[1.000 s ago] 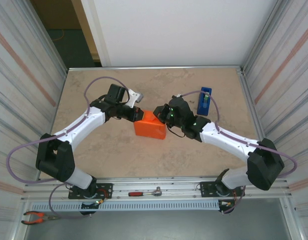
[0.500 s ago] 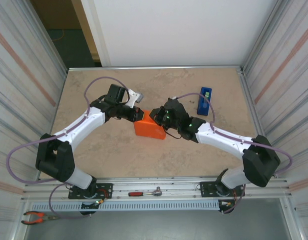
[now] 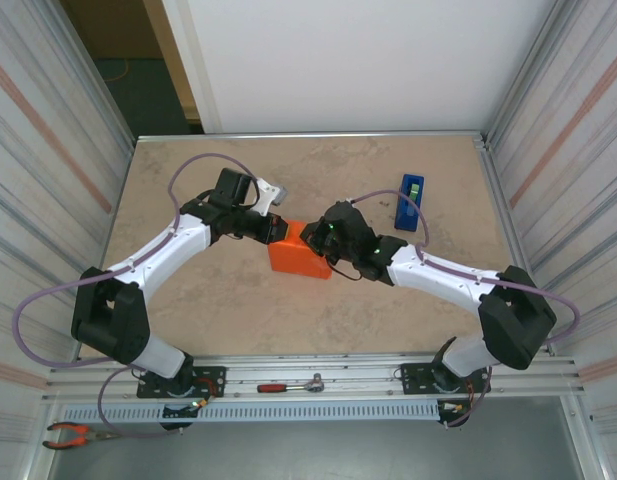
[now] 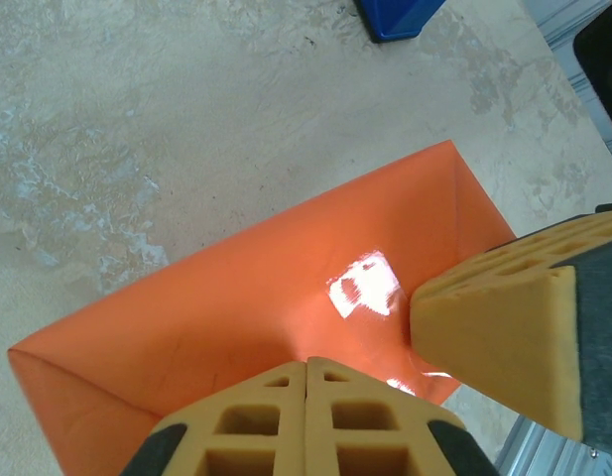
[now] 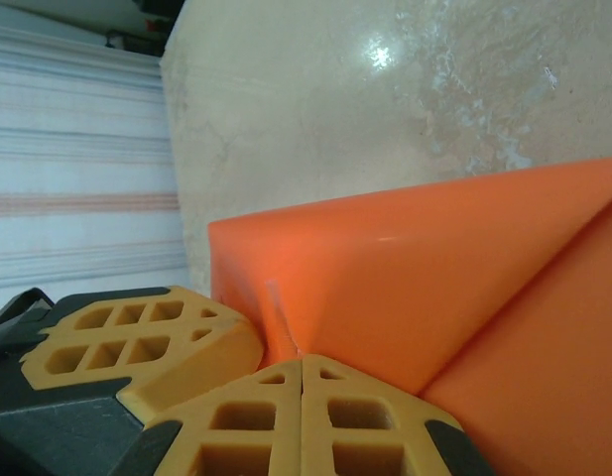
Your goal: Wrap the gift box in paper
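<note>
Noting right gripper [image 5: 302, 369] has slid left over last second; jaws shut, empty, now beside left gripper [image 4: 306, 373], likewise shut, both pressing top of paper [image 3: 300, 260] at frame centre. I judge gift box hidden underneath, fold being flattened, tape already on.

Both arms are extended inward from the near edge, elbows bowed outward. Left gripper [image 3: 279, 232] and right gripper [image 3: 310, 236] are positioned almost tip to tip at centre, each with jaws pressed together.
</note>
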